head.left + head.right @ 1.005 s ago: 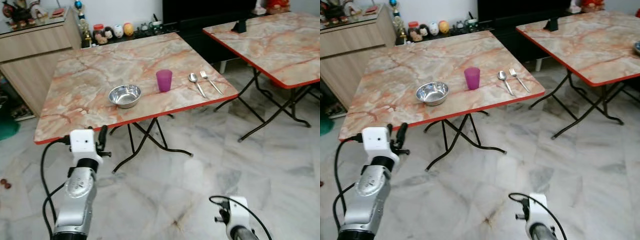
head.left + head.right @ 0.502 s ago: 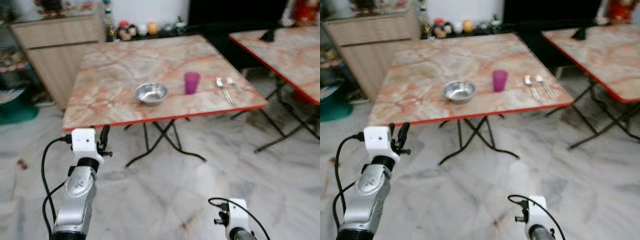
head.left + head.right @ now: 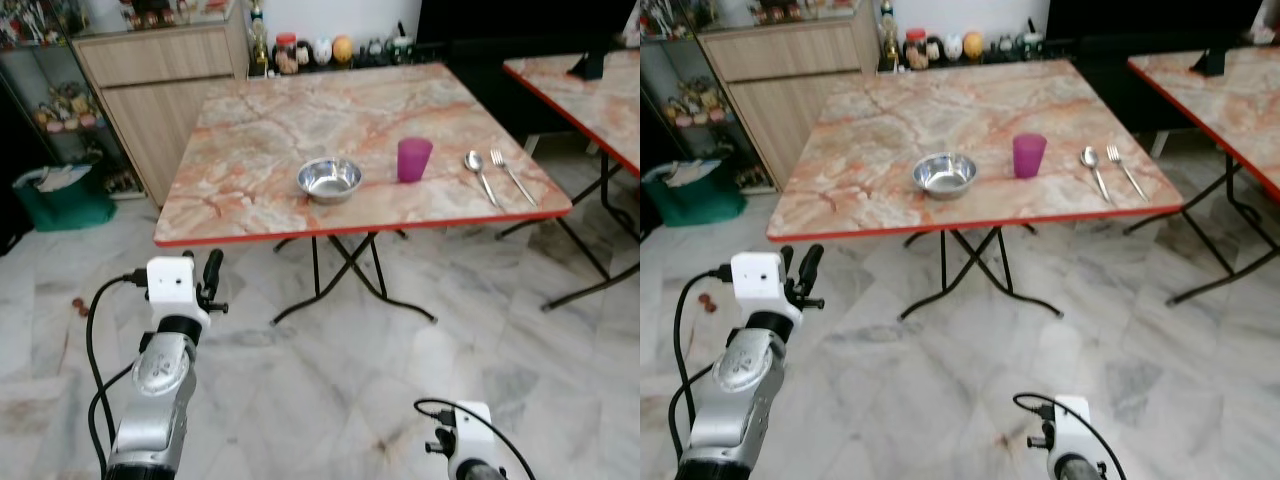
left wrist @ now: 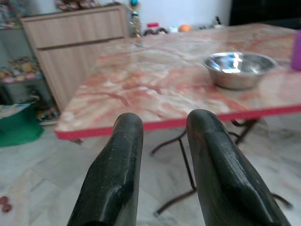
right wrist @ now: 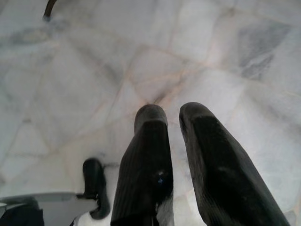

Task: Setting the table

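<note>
The place setting is laid along the near, red-trimmed edge of the folding marble-pattern table (image 3: 260, 130), probably so a diner there can reach it: a shiny round steel bowl (image 3: 329, 178), a translucent purple tumbler (image 3: 414, 159) just beside it, then a spoon (image 3: 477, 171) and fork (image 3: 510, 174) lying parallel. The left gripper (image 3: 210, 275) is raised toward the table, well short of it, its blunt black fingers slightly parted around nothing. The right gripper (image 5: 178, 155) hangs over the pale veined floor tiles, fingers a narrow gap apart and empty.
</note>
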